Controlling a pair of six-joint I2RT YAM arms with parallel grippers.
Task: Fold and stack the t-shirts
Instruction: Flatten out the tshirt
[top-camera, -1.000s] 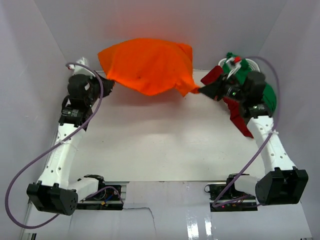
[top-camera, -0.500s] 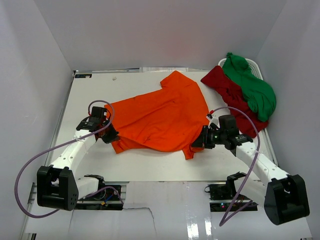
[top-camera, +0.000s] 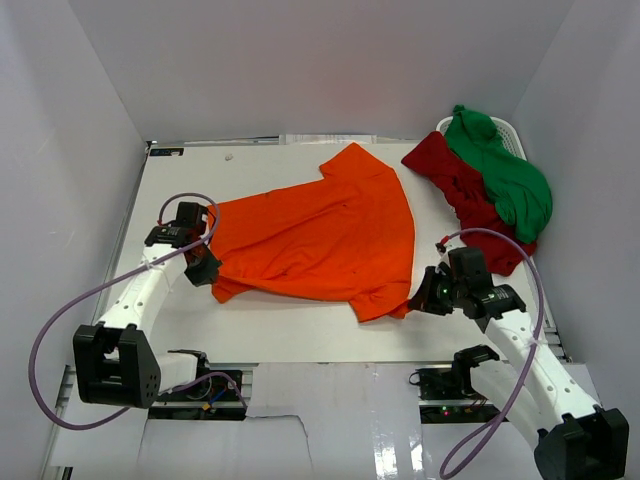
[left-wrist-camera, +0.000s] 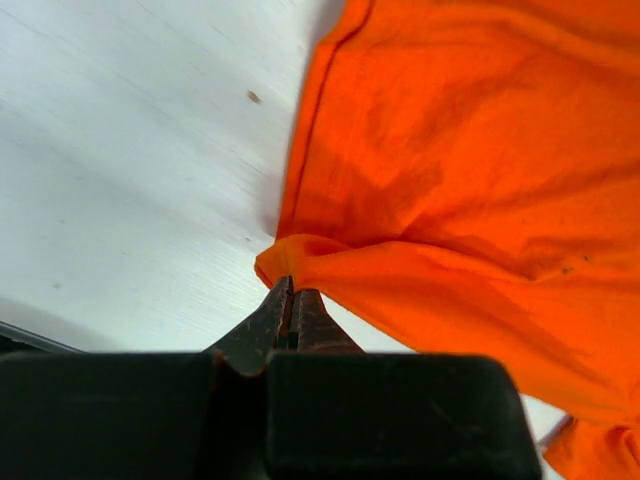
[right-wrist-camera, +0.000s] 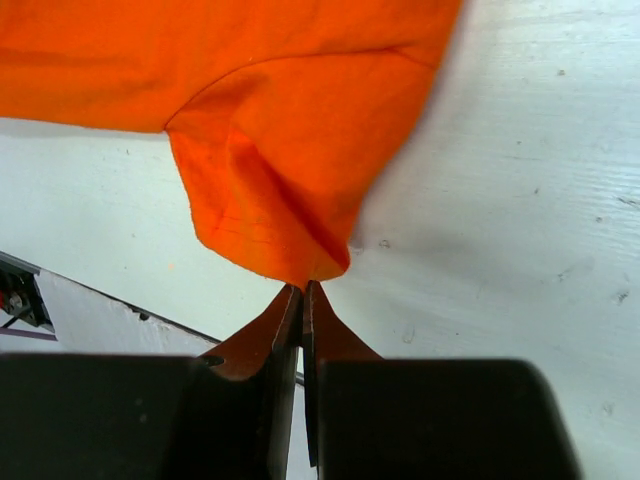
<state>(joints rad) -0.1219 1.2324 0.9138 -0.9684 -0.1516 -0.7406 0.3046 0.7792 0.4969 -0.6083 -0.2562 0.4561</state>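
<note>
The orange t-shirt (top-camera: 320, 235) lies spread on the tabletop (top-camera: 300, 335), likely held taut for folding. The left hand (top-camera: 208, 272) is pinched tight on its left edge and the right hand (top-camera: 418, 300) on its near-right corner. The dark red shirt (top-camera: 455, 180) and green shirt (top-camera: 510, 180) are heaped off its far-right side, hiding most of a white basket (top-camera: 512, 130).
</note>
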